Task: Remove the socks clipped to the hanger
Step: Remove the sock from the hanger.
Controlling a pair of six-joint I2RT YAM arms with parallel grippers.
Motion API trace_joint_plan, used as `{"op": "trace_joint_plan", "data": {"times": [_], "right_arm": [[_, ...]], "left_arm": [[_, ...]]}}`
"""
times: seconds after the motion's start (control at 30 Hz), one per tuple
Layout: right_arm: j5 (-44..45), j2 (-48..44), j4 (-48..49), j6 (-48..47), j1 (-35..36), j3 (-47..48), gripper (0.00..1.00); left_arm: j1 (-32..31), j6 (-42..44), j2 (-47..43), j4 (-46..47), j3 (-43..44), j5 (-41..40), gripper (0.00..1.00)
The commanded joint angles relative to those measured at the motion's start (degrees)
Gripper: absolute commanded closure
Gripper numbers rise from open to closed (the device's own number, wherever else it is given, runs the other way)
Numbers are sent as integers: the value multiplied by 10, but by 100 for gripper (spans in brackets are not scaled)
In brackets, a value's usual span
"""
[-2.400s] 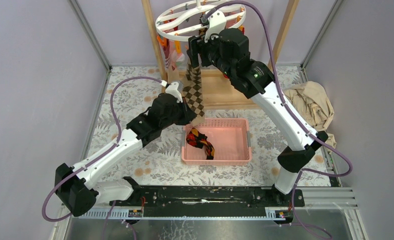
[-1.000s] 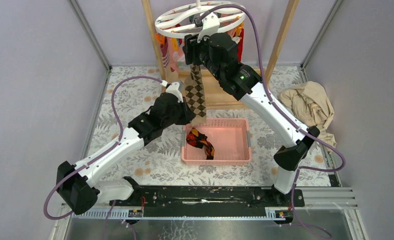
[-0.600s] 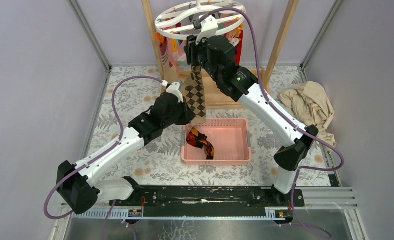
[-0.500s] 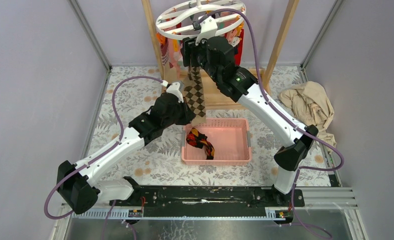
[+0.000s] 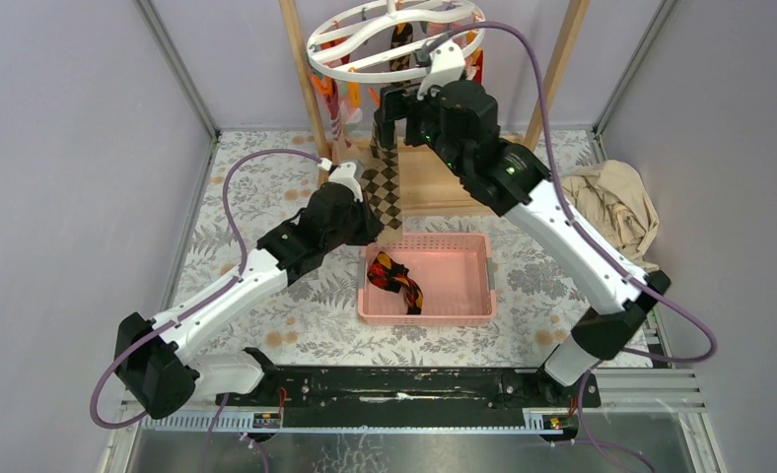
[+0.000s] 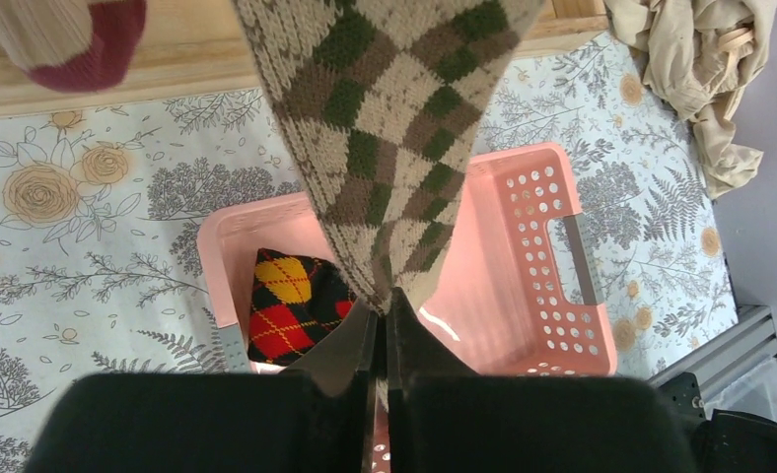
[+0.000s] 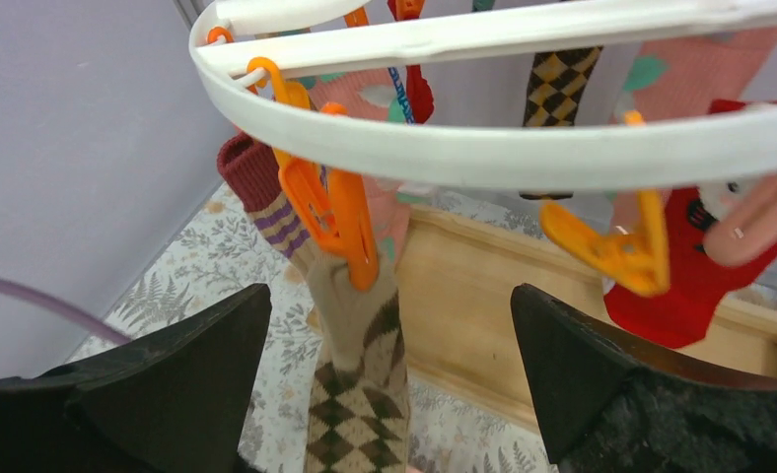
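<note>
Currently, your left gripper (image 6: 385, 301) is pinched tight on the toe of the brown-checked sock (image 6: 394, 128), directly above the pink basket (image 6: 552, 217). That sock runs straight up from the grip to the hanger (image 7: 483, 153). There an orange clip (image 7: 343, 217) on the ring's rim bites its upper part, with another sock's striped cuff showing behind it to one side.

Your right gripper (image 7: 389, 296) stands spread wide and holds nothing. It sits just below the ring, and its wrist view shows the clip and sock between its two fingers, apart from both.

Elsewhere on the ring, a red sock (image 7: 680, 286) and a pink sock (image 7: 720, 69) hang from their clips. A dark checked sock (image 7: 557, 84) hangs behind the crossbar.

You have one red-and-yellow checked sock (image 6: 291, 305) lying in the left end of the basket. The basket sits near the middle of the tabletop (image 5: 256, 197), and a beige cloth (image 5: 616, 207) lies bunched at the tabletop's right edge.
</note>
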Motion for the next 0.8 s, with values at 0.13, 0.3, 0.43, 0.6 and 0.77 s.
{"op": "trace_joint_plan", "data": {"times": [0.13,0.3,0.43,0.6,0.77], "right_arm": [[-104,-89,-30,85,-50,-50,0],[-132,-122,-43,96,-74,-54,0],[-111,-121,-62,101,-74,-24,5],[-40,-74,-115,90,-73,49,20],[0,-39,-125,65,-56,88,23]], "left_arm": [[2,23,14,15,20,-21,96],[2,23,24,18,31,-24,96],[2,23,36,23,44,-31,96],[-2,30,59,36,64,-48,96],[-4,37,95,49,83,-57,97]]}}
